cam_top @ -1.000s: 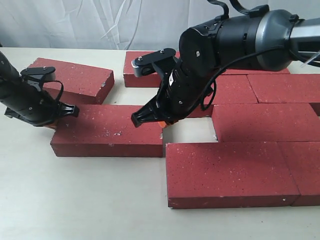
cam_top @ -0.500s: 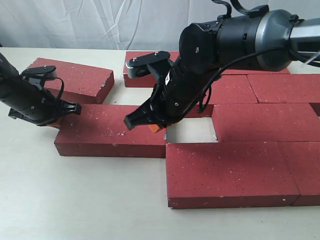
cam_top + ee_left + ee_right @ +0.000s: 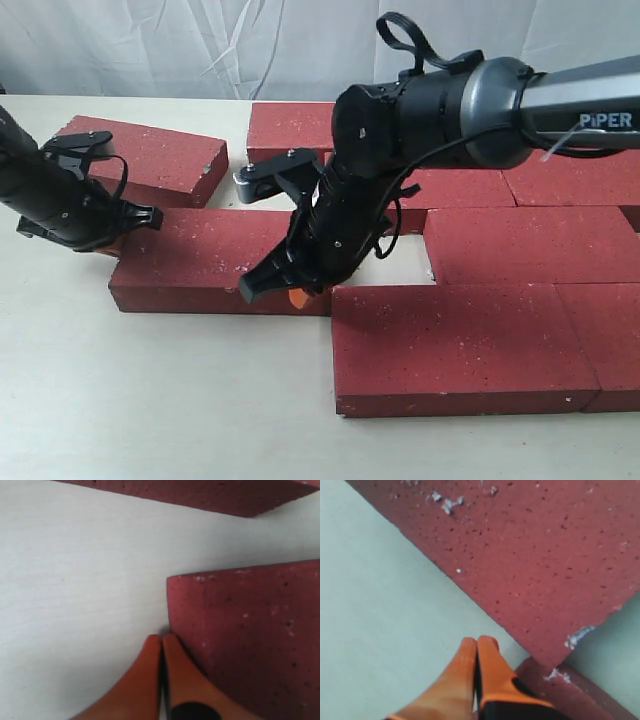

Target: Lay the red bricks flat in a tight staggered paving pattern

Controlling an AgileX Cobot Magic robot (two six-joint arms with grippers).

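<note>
Closed pincer nr brick corner

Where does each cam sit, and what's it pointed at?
Exterior: off the arms, raised, looking down across the table at the red bricks; the left arm and right arm both show.
Left wrist: on the left arm, looking past the left jaws, shut, at an end corner of the loose brick.
Right wrist: on the right arm, looking past the right jaws, shut, at a brick's long edge.
Shared: both wrist views seem to show that same loose brick, from opposite ends.

Dark red bricks, white-flecked
</note>
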